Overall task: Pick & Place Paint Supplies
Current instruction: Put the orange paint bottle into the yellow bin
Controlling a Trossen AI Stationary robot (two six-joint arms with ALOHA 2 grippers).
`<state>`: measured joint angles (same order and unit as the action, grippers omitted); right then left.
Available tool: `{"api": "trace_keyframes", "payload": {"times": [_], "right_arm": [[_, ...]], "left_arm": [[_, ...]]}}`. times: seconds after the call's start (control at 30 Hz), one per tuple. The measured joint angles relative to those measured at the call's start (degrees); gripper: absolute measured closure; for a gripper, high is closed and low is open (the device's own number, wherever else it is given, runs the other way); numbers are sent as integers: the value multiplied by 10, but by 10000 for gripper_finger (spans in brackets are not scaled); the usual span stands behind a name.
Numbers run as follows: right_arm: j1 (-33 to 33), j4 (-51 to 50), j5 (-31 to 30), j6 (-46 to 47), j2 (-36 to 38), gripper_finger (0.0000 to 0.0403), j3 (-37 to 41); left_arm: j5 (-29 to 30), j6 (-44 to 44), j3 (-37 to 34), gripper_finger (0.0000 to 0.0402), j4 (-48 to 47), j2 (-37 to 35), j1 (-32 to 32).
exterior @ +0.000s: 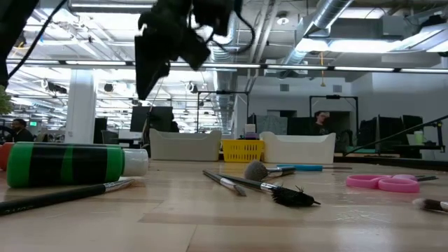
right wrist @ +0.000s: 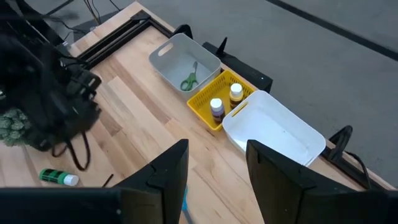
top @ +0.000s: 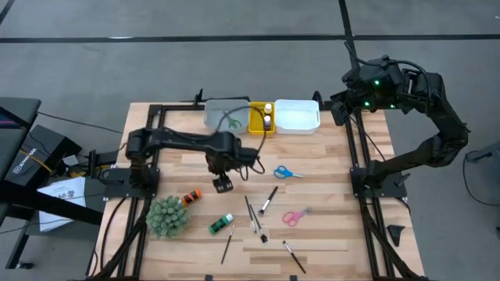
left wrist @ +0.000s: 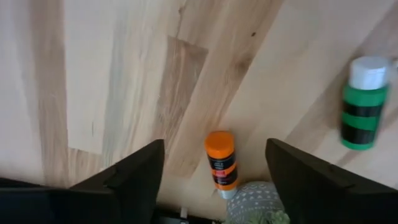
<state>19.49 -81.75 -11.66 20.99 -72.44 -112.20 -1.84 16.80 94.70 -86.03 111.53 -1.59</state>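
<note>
The left gripper (top: pixel 223 185) hangs above the middle of the wooden table (top: pixel 328 226), its fingers (left wrist: pixel 134 171) spread wide and holding nothing. In its wrist view, bare wood shows between the fingers, and the orange paint bottle (left wrist: pixel 221 163) lies on its side in that gap, untouched. From above, that orange bottle (top: pixel 191 197) sits just left of the gripper, close beside the spiky plant ball (top: pixel 167 216).

The green paint bottle (top: pixel 221 224) lies flat nearer the front edge, with a thin brush (top: pixel 227 243) just beside it. More brushes (top: pixel 254 218) cluster near the middle, another brush (top: pixel 294 257) lies close to the front edge, and one brush (top: pixel 269 200) angles toward the back. Pink scissors (top: pixel 295 215) rest right of the brushes; blue scissors (top: pixel 287 172) lie farther back, with open wood around them.

Along the back edge stand three trays touching side by side: a grey tray (top: pixel 215 117) holding green scissors (right wrist: pixel 189 79), a yellow tray (top: pixel 255 125) with two small bottles (right wrist: pixel 225 103), and a white tray (top: pixel 297 115).

The right gripper (top: pixel 341 109) waits off the table's back right corner, above the frame; its fingers (right wrist: pixel 163 177) stand partly apart, gripping nothing. The right half of the table is mostly open wood.
</note>
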Motion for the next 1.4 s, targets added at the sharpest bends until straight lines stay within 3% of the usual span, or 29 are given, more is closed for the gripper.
{"api": "trace_keyframes", "payload": {"times": [0.17,0.33,0.53,0.77,1.4], "right_arm": [[0,-4,11,0,0,245,0],[-2,-9,14,-4,0,245,0],[-5,-6,14,-12,0,245,0],[-5,-6,14,-17,0,245,0],[-7,-6,14,-16,0,245,0]], "left_arm": [[1,-3,-7,93,-6,36,2],[-2,0,-88,72,2,32,2],[-84,26,-172,53,30,32,6],[-92,46,-186,42,76,32,27],[-100,91,-261,78,163,32,28]]}}
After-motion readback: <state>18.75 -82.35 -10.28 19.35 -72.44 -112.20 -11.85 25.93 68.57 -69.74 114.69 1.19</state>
